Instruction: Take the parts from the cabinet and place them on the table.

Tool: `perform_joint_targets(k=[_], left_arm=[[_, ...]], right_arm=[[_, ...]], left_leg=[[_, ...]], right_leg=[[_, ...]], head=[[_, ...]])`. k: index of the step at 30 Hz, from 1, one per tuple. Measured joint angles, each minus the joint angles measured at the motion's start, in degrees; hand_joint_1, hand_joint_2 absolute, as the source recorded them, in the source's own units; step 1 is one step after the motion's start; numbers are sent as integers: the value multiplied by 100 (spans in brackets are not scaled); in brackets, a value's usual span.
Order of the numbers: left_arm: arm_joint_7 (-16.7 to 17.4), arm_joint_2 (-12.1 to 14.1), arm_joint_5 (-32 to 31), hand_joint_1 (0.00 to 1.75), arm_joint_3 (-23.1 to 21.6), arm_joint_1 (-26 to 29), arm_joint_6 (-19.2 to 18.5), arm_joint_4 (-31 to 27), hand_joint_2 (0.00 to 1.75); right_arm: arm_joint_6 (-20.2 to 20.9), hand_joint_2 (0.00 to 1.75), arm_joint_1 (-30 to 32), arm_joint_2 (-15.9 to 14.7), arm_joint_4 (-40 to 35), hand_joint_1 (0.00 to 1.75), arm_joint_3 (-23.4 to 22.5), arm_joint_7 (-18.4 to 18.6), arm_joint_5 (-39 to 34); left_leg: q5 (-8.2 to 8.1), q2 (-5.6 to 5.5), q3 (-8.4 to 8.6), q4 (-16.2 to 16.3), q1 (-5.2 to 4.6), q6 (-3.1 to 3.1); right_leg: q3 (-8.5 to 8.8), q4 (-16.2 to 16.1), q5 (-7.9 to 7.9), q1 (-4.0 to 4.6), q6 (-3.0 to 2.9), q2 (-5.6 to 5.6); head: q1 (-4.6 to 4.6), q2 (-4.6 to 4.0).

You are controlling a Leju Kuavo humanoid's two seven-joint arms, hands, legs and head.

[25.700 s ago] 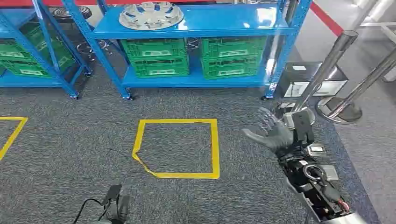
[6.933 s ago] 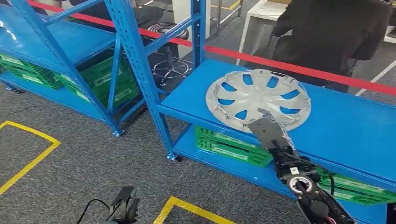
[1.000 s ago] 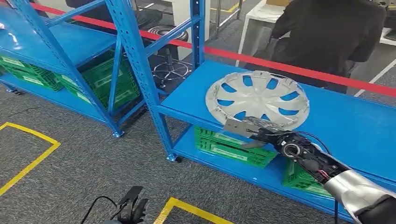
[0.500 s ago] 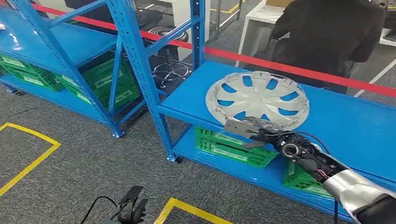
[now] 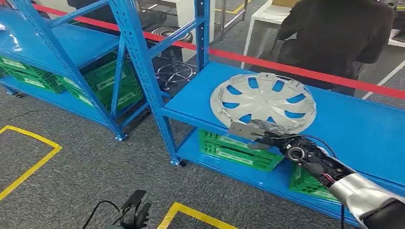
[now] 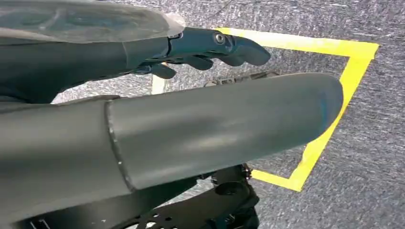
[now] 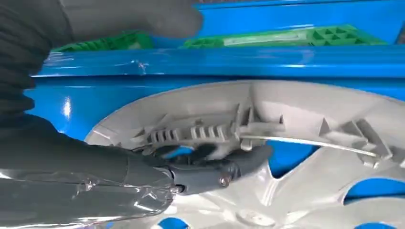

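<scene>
Right hand (image 5: 253,133) at the near rim of the silver wheel cover (image 5: 263,101), fingers reaching onto it.

Seen from the right wrist, dark fingers (image 7: 224,167) hooked over the ribbed inner rim of the wheel cover (image 7: 305,138); thumb in view, standing apart from the cover, so not clamped on it; wheel cover lying flat on the upper blue shelf (image 5: 363,129) of the rack, near its front edge; green crates (image 5: 236,149) on the shelf below; left hand (image 6: 200,50) hanging over grey carpet with yellow floor tape (image 6: 334,109), fingers loosely apart, holding nothing; beyond the rack, a red barrier tape (image 5: 305,73) and a person in dark clothing (image 5: 339,33).
</scene>
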Motion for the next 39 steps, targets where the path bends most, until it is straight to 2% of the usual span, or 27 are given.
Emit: perform_joint_targets(k=[39], left_arm=[[-35, 20, 155, 0, 0, 3, 6, 0, 0]], right_arm=[[-61, 175, 16, 0, 70, 175, -13, -105, -11]], left_leg=[[-1, -1, 0, -2, 1, -1]], right_leg=[[0, -1, -4, -1, -4, -1]], head=[[-4, 0]])
